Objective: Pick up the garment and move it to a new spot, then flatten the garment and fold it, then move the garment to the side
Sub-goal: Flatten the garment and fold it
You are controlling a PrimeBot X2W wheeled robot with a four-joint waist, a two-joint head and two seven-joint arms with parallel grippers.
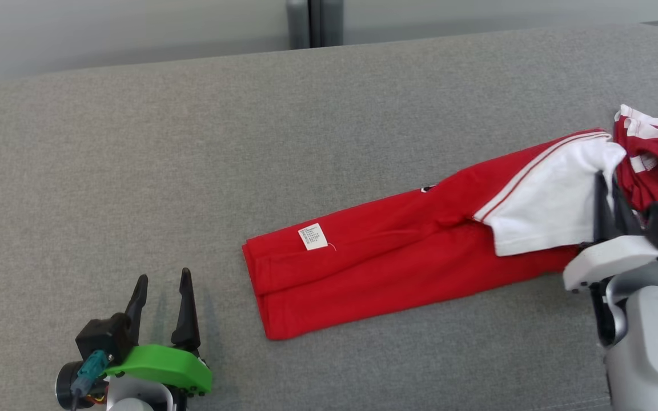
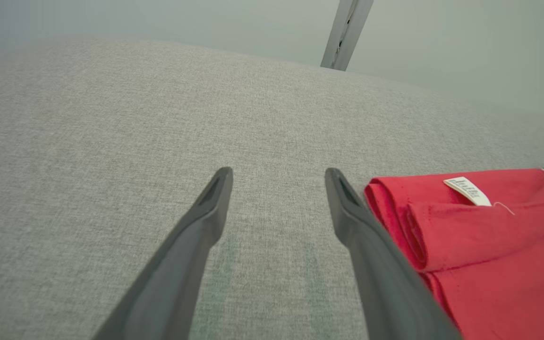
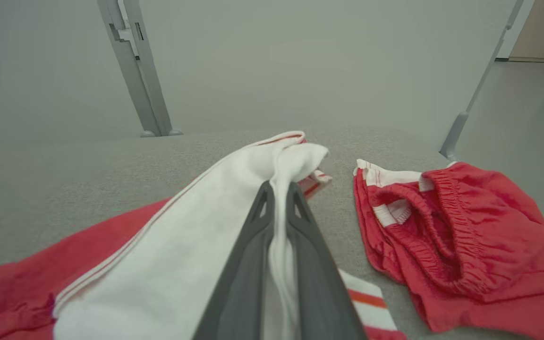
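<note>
A red garment (image 1: 386, 257) with a white panel and a small white label lies stretched across the grey cushion, folded lengthwise. My right gripper (image 1: 606, 194) is shut on its white end (image 3: 234, 222), with cloth pinched between the dark fingers (image 3: 253, 245). My left gripper (image 1: 160, 282) stands open at the lower left, a short way left of the garment's folded red end (image 2: 465, 236), touching nothing.
A second crumpled red piece with an elastic waistband (image 1: 657, 160) (image 3: 456, 236) lies at the far right near the cushion's edge. The grey cushion (image 1: 192, 142) stretches wide to the left and back. A metal post (image 1: 313, 23) stands behind it.
</note>
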